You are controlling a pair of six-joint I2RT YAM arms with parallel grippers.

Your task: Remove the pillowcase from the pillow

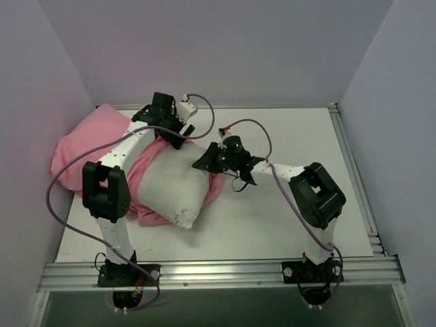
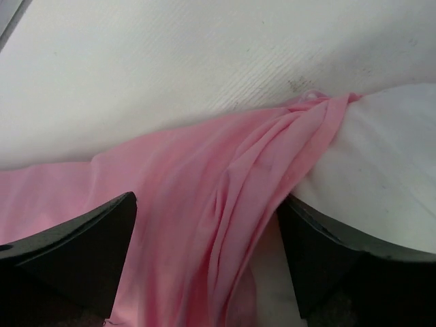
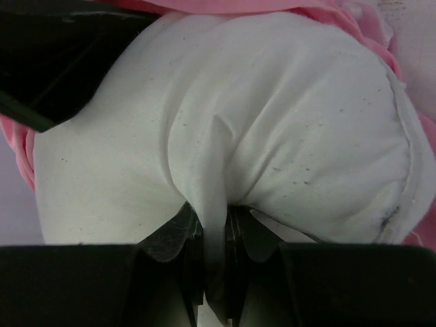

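Note:
The pink pillowcase [image 1: 82, 146] lies bunched at the left, still wrapped round the far end of the off-white pillow [image 1: 174, 187]. The pillow's near end sticks out bare. My left gripper [image 1: 178, 136] hovers over the gathered pink edge at the pillow's far corner. In the left wrist view the left gripper [image 2: 206, 204] is open, with folds of pillowcase [image 2: 204, 170] between its fingers and the pillow [image 2: 388, 163] at the right. My right gripper [image 1: 208, 162] is at the pillow's right side. Seen from the right wrist, the right gripper [image 3: 214, 218] is shut on a pinched fold of the pillow [image 3: 272, 116].
Pale walls close in the white table [image 1: 293, 211] on the left, back and right. A metal rail [image 1: 354, 170] runs along the right edge and another [image 1: 218, 272] across the front by the arm bases. Purple cables [image 1: 248, 126] loop above both arms.

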